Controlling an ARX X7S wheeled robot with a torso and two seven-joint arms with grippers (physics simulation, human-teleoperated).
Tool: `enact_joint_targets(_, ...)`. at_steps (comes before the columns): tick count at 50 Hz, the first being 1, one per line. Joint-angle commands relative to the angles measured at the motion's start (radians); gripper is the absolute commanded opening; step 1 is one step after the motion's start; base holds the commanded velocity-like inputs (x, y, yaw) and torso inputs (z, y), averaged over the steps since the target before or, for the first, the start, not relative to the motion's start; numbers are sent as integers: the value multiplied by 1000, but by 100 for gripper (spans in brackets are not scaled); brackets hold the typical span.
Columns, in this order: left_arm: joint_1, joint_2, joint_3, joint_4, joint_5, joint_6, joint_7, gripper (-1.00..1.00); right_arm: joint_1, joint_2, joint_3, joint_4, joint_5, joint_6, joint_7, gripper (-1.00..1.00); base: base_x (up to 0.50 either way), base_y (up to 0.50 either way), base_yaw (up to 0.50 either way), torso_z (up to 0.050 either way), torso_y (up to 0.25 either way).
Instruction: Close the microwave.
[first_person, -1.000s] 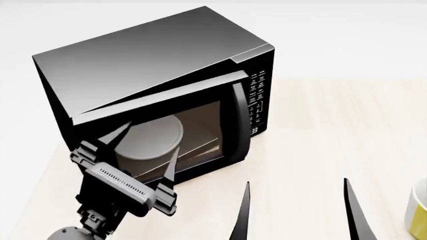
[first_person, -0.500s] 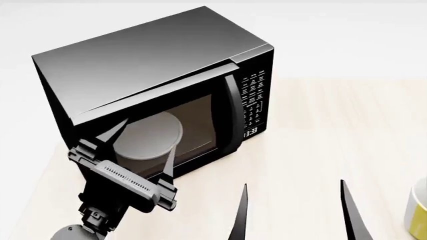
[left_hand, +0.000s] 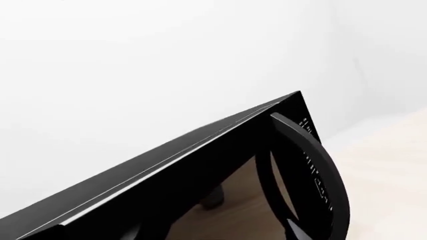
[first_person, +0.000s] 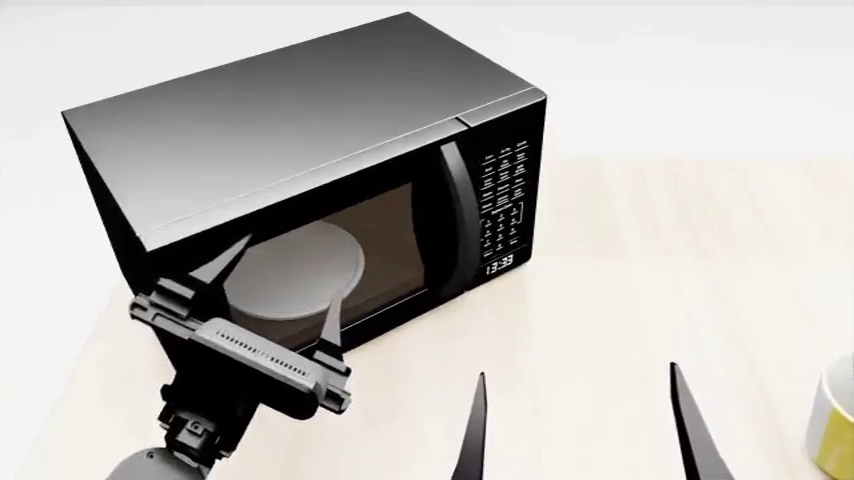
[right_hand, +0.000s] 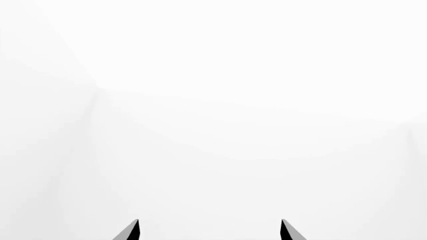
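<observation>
right gripper (first_person: 574, 425) nearest, low in the head view, fingers spread wide and holding nothing, hovering over bare surface (first_person: 694, 270); in its own wrist view just two finger tips against white. yellow-and-white mug (first_person: 837, 430) just peeking in at the right edge, near that gripper's outer finger but apart.

left gripper (first_person: 274, 300) next, fingers also released and splayed, tips up against the windowed door (first_person: 334, 265) on its hinge side, nothing clamped. looks like pushing contact, though can't quite tell if truly touching.

then the microwave (first_person: 320, 150), sitting on the left part of the surface, angled, door looking flush with the keypad (first_person: 505, 210) and the curved handle (first_person: 454, 215) lying close along the seam. round plate (first_person: 300, 270) visible through the glass. from the left wrist view, handle (left_hand: 313, 170) arcing beside the front, top edge running sharp and straight.

closing step seemingly at its end. next move probably just easing the left fingers straight back off the glass. plenty of open surface right of the microwave; watch the mug on the right.
</observation>
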Motion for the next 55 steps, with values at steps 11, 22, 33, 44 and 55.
enact_joint_targets(11, 638, -170, -195, 998, -189, -511, 17, 100, -3, -10, -9, 23, 13, 17, -12, 100, 0, 0, 0, 0, 0)
enact_joint_targets(22, 802, -266, -195, 1336, -254, -656, 15, 100, 9, -18, -27, 51, 49, 86, -28, 100, 0, 0, 0, 0, 0)
enact_joint_targets(33, 887, -337, -338, 1463, -366, -726, -67, 100, 31, -22, -14, 105, 111, 159, -32, 100, 0, 0, 0, 0, 0)
enact_joint_targets(44, 931, -410, -540, 1571, -407, -717, -193, 100, 91, 3, 136, 145, 209, 286, 51, 100, 0, 0, 0, 0, 0)
enact_joint_targets(55, 939, -447, -744, 1607, -412, -707, -327, 100, 123, 1, 396, 40, 184, 446, 311, 100, 0, 0, 0, 0, 0)
